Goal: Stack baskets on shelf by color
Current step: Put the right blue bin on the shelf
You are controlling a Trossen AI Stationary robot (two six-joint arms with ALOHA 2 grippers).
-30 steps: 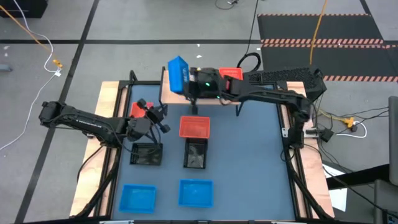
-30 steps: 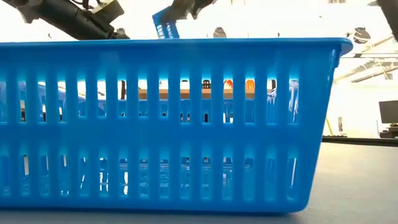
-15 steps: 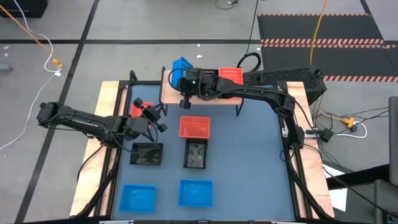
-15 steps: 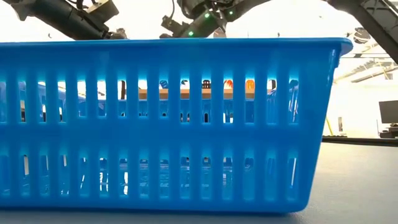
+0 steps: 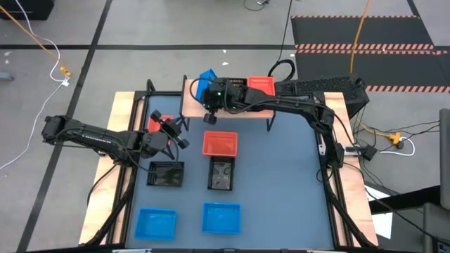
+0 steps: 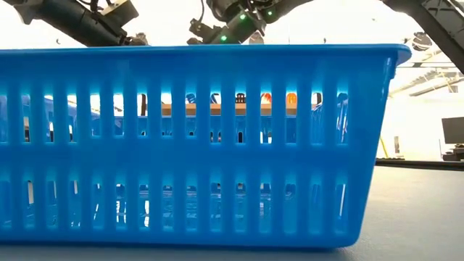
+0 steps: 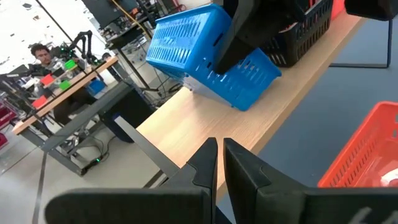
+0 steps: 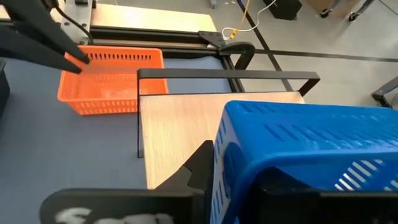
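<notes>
While your right end effector (image 5: 205, 93) reaches over the left end of the shelf (image 5: 188, 107), it grips a blue basket (image 5: 204, 77) by one wall, fingers clamped across the rim. The basket is tilted, its lower edge resting on the light wood near the shelf's left end, as you can see in the left wrist view (image 7: 211, 56). Just beside it on the shelf sits a black basket (image 7: 305, 31), and a red basket (image 5: 261, 85) lies further right. You have bare plank between the blue basket and the shelf's left edge.

Your left end effector (image 5: 176, 135) hovers over the tabletop (image 5: 281, 183) near a red basket (image 5: 157, 122), fingers nearly together and holding nothing. Another red basket (image 5: 220, 143), two black baskets (image 5: 166, 174) and two blue baskets (image 5: 155, 223) stand on the tabletop, well apart from the shelf.
</notes>
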